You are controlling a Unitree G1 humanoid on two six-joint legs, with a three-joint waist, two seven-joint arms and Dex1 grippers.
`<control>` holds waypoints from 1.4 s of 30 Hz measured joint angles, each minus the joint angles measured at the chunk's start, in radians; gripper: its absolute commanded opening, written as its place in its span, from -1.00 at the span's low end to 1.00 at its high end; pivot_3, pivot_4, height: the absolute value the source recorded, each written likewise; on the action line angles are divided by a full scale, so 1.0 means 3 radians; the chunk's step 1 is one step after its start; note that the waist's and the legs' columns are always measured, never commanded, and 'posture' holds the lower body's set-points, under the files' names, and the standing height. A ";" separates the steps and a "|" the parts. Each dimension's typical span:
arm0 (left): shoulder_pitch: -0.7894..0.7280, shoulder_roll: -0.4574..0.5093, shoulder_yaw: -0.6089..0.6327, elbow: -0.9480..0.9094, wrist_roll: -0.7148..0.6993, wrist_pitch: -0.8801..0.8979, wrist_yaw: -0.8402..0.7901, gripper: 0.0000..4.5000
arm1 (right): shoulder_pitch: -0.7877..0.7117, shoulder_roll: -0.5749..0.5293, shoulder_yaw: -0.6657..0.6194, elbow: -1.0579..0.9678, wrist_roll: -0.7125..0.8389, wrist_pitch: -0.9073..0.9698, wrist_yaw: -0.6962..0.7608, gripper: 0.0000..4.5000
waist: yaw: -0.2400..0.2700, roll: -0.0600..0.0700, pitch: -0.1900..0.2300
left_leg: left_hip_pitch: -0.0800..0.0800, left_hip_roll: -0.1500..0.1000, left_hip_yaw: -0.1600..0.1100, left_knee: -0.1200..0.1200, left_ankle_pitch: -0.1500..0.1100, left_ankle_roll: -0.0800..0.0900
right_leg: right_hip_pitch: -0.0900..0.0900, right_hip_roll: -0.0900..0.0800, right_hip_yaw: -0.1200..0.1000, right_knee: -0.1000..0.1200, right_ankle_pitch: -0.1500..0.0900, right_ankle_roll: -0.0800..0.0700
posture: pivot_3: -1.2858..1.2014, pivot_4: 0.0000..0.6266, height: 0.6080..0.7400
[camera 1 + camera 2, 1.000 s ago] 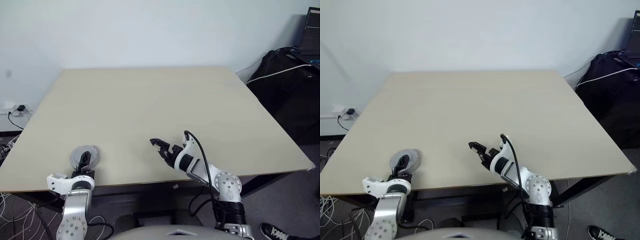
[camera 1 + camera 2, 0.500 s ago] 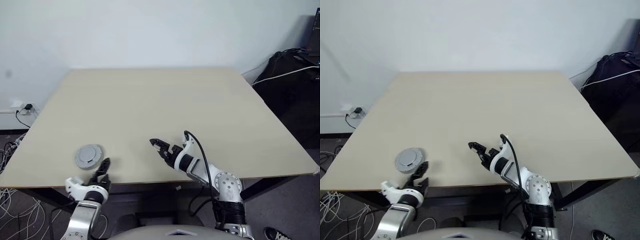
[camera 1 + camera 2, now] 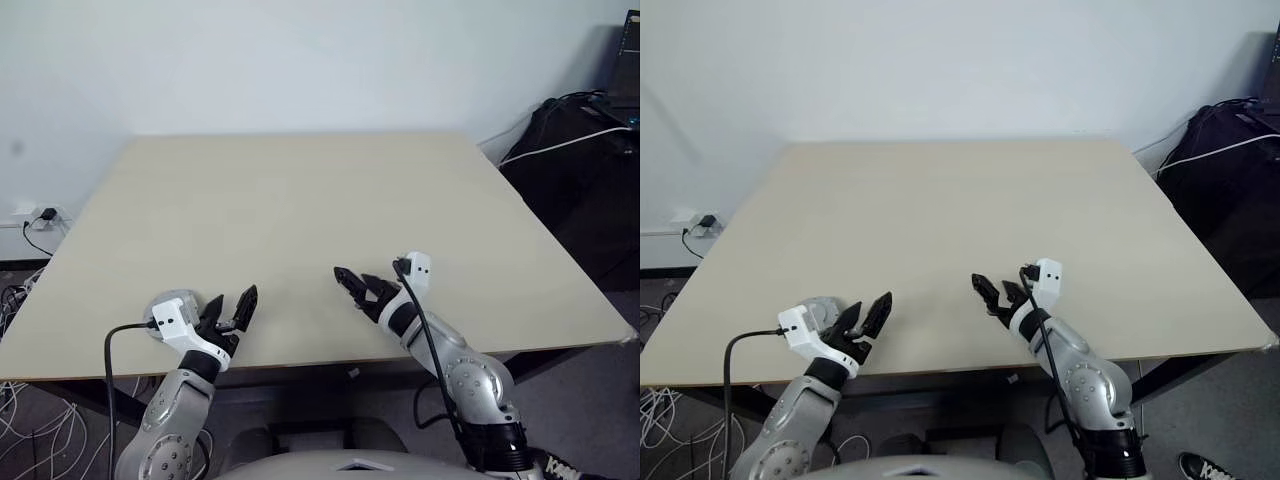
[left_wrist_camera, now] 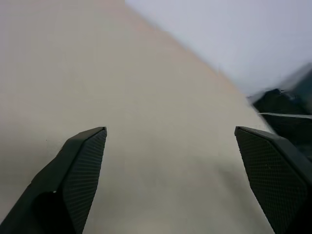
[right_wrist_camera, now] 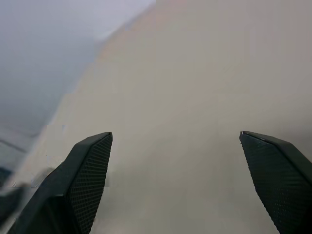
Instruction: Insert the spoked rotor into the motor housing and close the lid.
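Note:
A round grey metal disc, the closed motor housing, lies flat near the table's front left edge, partly covered by my left wrist. My left gripper [image 3: 232, 300] hovers just right of it, open, holding nothing, pointing across the beige table [image 3: 300, 200]. In the left wrist view its fingers [image 4: 80, 165] stand wide apart over bare tabletop. My right gripper [image 3: 355, 280] is over the front middle of the table, open and empty; its fingers [image 5: 83, 170] also spread over bare tabletop. The spoked rotor is hidden or out of view.
The table's front edge runs just below both grippers. A black bag with a white cable [image 3: 580, 150] stands off the table's right side. A wall socket with cables [image 3: 35, 216] sits low at the left.
My left gripper rose from the table's front edge, rolled over, and moved right past the disc. My right gripper shifted right and rolled. Both stayed open.

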 measured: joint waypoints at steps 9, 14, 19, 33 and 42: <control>0.0016 -0.0002 -0.0158 0.0542 0.1279 -0.0941 -0.0017 0.98 | 0.0401 -0.0258 0.0561 0.0135 -0.1488 -0.1360 0.0410 1.00 | 0.0017 -0.0011 0.0006 | 0.0005 0.0003 0.0004 0.0000 0.0001 -0.0001 | 0.0001 -0.0001 0.0002 0.0001 -0.0005 0.0010 | 0.03 -1.00 1.00; 0.0042 -0.0005 -0.0197 0.0692 0.1655 -0.1241 -0.0009 0.98 | 0.0490 -0.0258 0.0629 0.0369 -0.1753 -0.1694 0.0580 1.00 | 0.0022 -0.0016 0.0009 | 0.0005 0.0005 0.0004 0.0001 -0.0006 0.0011 | 0.0001 -0.0002 0.0001 0.0002 0.0000 0.0001 | 0.03 -1.00 1.00; 0.0068 -0.0069 -0.0241 0.0781 0.1843 -0.1351 -0.0001 0.98 | 0.0589 -0.0167 0.0612 0.0547 -0.1902 -0.1814 0.0558 1.00 | 0.0028 -0.0018 0.0010 | 0.0004 0.0007 0.0003 0.0001 -0.0008 0.0014 | 0.0000 -0.0003 0.0001 0.0003 0.0000 0.0000 | 0.03 -1.00 1.00; 0.0020 -0.0130 -0.0209 0.0912 0.1874 -0.1338 -0.0041 0.98 | 0.0616 -0.0026 0.0518 0.0612 -0.2074 -0.1808 0.0521 1.00 | 0.0043 -0.0020 0.0011 | 0.0006 0.0007 0.0002 0.0001 -0.0008 0.0016 | 0.0001 -0.0004 -0.0001 0.0006 0.0000 0.0000 | 0.03 -1.00 1.00; -0.0009 -0.0142 -0.0151 0.1045 0.1848 -0.1349 -0.0095 0.98 | 0.0628 0.0045 0.0481 0.0612 -0.2093 -0.1807 0.0523 1.00 | 0.0048 -0.0019 0.0010 | 0.0007 0.0006 0.0003 0.0002 -0.0008 0.0015 | 0.0002 -0.0004 -0.0001 0.0007 0.0001 0.0000 | 0.03 -1.00 1.00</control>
